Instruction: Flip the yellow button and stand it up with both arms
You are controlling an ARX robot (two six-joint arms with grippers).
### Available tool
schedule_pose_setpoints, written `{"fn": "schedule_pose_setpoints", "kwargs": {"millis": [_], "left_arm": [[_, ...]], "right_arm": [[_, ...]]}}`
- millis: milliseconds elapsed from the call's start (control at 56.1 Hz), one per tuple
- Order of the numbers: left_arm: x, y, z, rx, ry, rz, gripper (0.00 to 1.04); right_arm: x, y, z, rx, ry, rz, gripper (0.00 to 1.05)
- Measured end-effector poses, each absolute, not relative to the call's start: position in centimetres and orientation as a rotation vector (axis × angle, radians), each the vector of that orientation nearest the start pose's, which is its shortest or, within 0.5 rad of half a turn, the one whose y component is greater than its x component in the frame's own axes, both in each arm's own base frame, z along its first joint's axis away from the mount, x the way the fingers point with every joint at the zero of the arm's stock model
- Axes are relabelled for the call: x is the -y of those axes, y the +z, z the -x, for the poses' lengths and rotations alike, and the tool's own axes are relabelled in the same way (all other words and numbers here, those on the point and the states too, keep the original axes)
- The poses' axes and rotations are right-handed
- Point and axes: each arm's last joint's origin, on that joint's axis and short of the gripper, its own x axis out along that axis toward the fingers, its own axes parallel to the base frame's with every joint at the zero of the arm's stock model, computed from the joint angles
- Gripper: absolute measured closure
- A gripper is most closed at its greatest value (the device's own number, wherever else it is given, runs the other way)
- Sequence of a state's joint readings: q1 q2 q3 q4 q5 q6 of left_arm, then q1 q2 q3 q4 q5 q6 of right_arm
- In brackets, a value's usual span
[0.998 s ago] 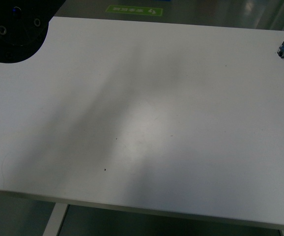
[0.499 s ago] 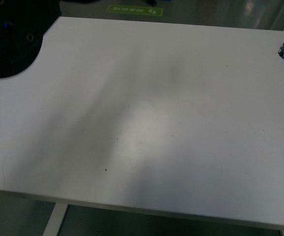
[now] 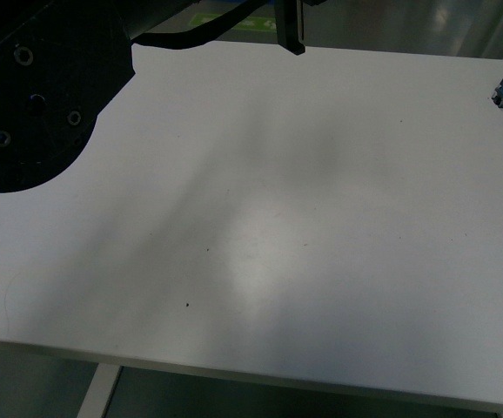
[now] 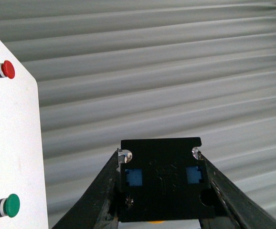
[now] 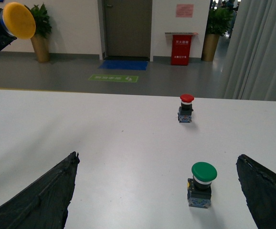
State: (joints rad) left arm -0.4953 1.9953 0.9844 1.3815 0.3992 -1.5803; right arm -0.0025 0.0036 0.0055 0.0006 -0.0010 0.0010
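Clear of the white bench (image 5: 104, 133), the left claw (image 4: 159, 157) clamps the yellow button (image 4: 159, 191) in the air by its hard, light block; the empty, spread right claw (image 5: 157, 156) should likely take it near the cap.

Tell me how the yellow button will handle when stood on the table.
Probably rigid: the left tool clamps the yellow button by its boxy black block. Its wide round cap looks top-heavy, so it may tip, or roll on its side.
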Motion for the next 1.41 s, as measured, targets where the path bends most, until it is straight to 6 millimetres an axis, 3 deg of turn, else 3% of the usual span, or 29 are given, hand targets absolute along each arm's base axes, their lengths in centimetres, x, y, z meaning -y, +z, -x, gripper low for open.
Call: {"fn": "schedule_pose_setpoints", "kwargs": {"millis": [160, 285, 321, 410, 552, 641, 837, 998, 1407], "left_arm": [[20.0, 20.3, -34.4, -0.401, -0.994, 1.462, 0.70], [19.9, 20.3, -34.4, -0.398, -0.990, 1.464, 0.70], [20.0, 20.3, -34.4, -0.401, -0.993, 1.462, 0.70], [20.0, 20.3, -34.4, -0.400, -0.993, 1.463, 0.70], [19.9, 20.3, -34.4, -0.400, -0.993, 1.463, 0.70], [19.9, 20.3, -34.4, -0.400, -0.993, 1.463, 0.70], [19.9, 20.3, -34.4, -0.400, -0.993, 1.463, 0.70], [19.9, 20.3, -34.4, -0.400, -0.993, 1.463, 0.70], [19.9, 20.3, -34.4, -0.399, -0.992, 1.464, 0.70]], "right_arm": [[0.0, 16.5, -9.8, 0.002, 0.000, -0.002, 0.07], [-0.8, 17.1, -10.7, -0.026, 0.332, -0.267, 0.07], [-1.7, 17.6, -11.5, -0.066, 0.442, -0.403, 0.07], [-3.6, 19.4, -13.8, -0.132, 0.528, -0.664, 0.07], [-6.2, 20.9, -17.3, -0.200, 0.557, -0.822, 0.07], [-7.8, 21.3, -19.6, -0.245, 0.548, -0.846, 0.07], [-9.9, 22.4, -22.8, -0.245, 0.525, -0.842, 0.07], [-10.9, 23.8, -26.0, -0.221, 0.508, -0.815, 0.07], [-10.5, 24.8, -29.0, -0.228, 0.470, -0.824, 0.07]]}}
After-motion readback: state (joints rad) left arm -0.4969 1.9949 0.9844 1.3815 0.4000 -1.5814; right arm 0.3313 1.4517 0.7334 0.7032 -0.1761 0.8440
